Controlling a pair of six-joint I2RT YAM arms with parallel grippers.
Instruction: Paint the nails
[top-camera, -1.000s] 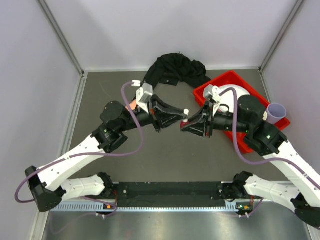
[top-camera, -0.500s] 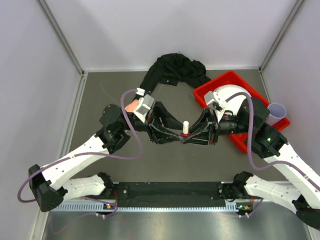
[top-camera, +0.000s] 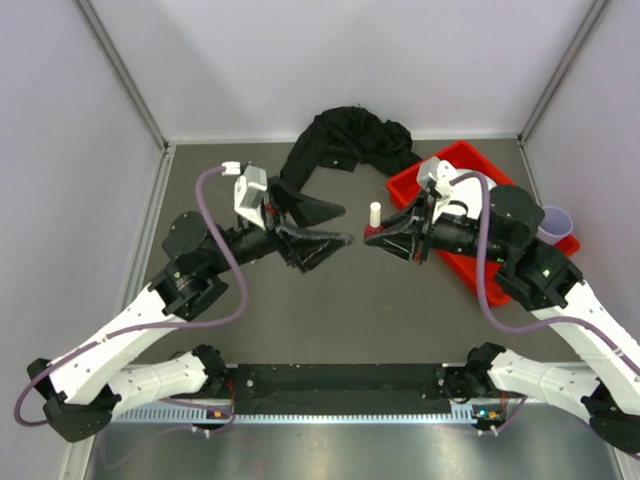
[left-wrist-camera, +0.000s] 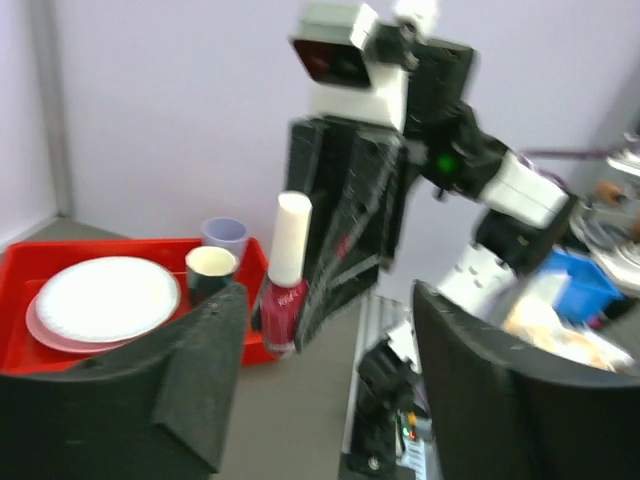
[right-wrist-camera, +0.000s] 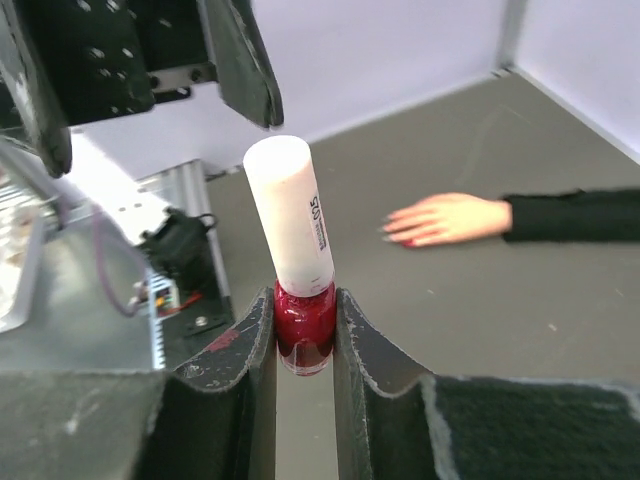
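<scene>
Left gripper (top-camera: 345, 223) has withdrawn, spread empty; right gripper (top-camera: 372, 234) pinches bottle (right-wrist-camera: 303, 322), nails (right-wrist-camera: 392, 230) well beyond.

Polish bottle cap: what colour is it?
The cap is white; the right wrist view shows it best.

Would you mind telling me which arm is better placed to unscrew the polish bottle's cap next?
Left, probably. The right end effector is shut on the red base of the polish bottle, leaving its white cap exposed; the left end effector is open, empty and facing that cap.
</scene>
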